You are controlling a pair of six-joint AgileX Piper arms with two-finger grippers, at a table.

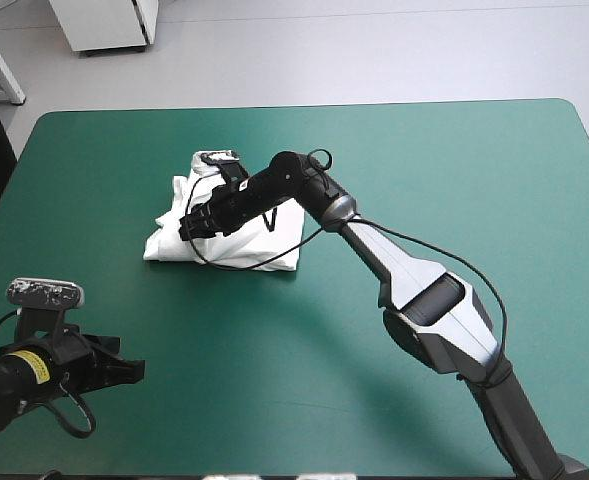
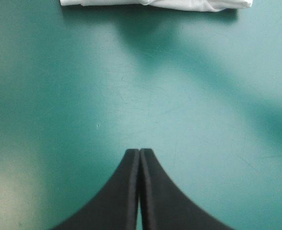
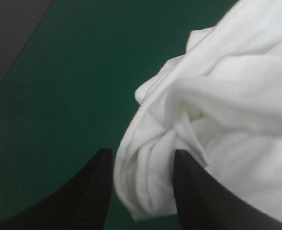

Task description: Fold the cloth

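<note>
From above, the white short-sleeved T-shirt (image 1: 166, 243) lay as a rumpled folded bundle on the teal-green covered counter (image 1: 424, 170), left of centre. The right gripper (image 1: 189, 228) sat over the bundle's left part, while the left gripper (image 1: 129, 370) waited near the counter's near-left corner. In the left wrist view its black fingers (image 2: 150, 191) met in one pointed arch, holding nothing, with the T-shirt (image 2: 155, 2) well ahead. In the right wrist view the right gripper (image 3: 143, 158) had its fingers (image 3: 95, 191) parted, a crumpled fold of T-shirt (image 3: 227, 96) between them.
</note>
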